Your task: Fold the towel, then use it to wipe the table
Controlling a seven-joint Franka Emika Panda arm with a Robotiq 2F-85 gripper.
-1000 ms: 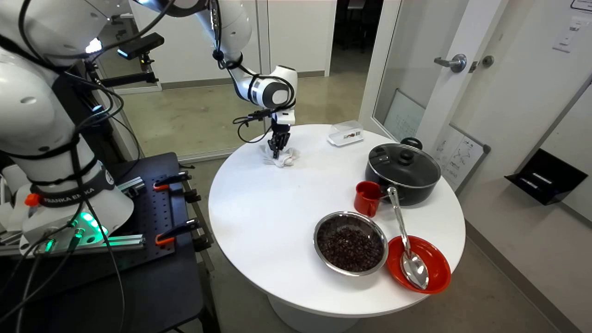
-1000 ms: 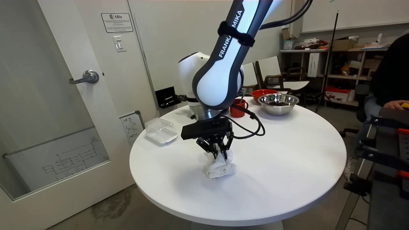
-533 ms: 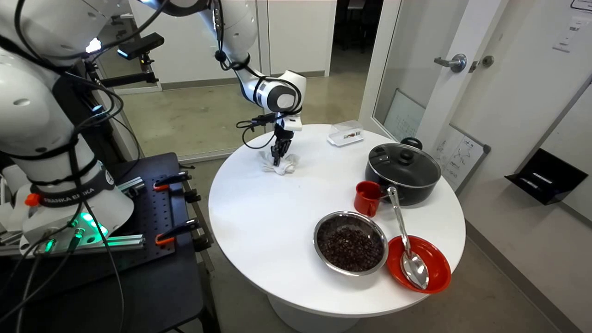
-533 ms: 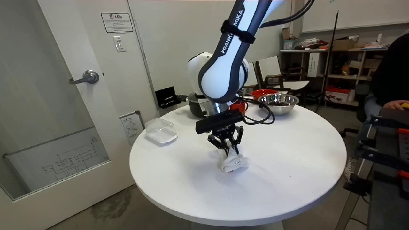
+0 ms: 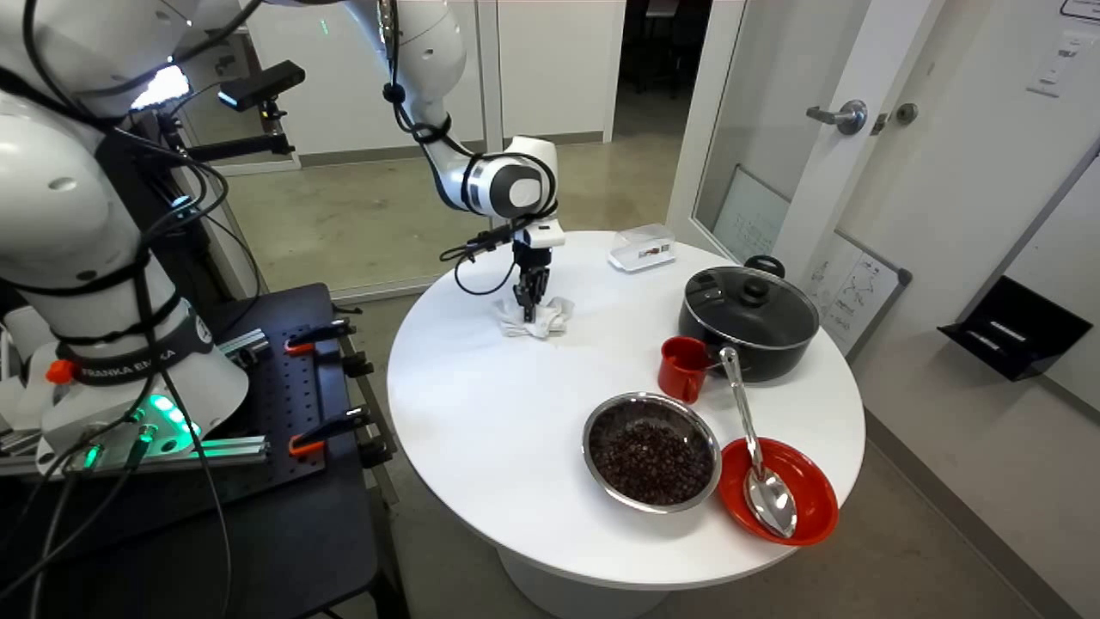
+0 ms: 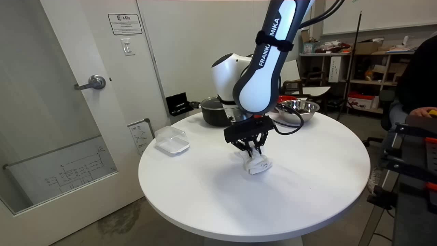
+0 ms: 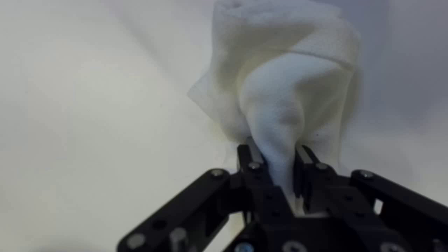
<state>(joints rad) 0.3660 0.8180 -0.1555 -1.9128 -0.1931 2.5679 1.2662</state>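
The white towel [image 6: 257,165] is bunched up on the round white table [image 6: 290,205]. My gripper [image 6: 255,153] points down from above with its jaws closed around a raised fold of the cloth. In the wrist view a twist of the towel [image 7: 287,80] runs between the fingers [image 7: 256,154] of the gripper [image 7: 275,147], and its loose folded part spreads out ahead of them. In an exterior view the towel [image 5: 554,318] rests on the far part of the table [image 5: 498,413], partly hidden behind the gripper [image 5: 529,316].
A clear plastic container [image 5: 643,251] sits near the table's far edge. Nearer the camera stand a lidded black pot [image 5: 756,331] and a red mug [image 5: 681,370]. A metal bowl [image 5: 650,456] of dark pieces neighbours a red bowl [image 5: 821,503] with a large spoon [image 5: 771,503] across it.
The gripper and towel have slid together across the table, rightward and then away in an exterior view showing the arm up close. The grip on the cloth has stayed the same.
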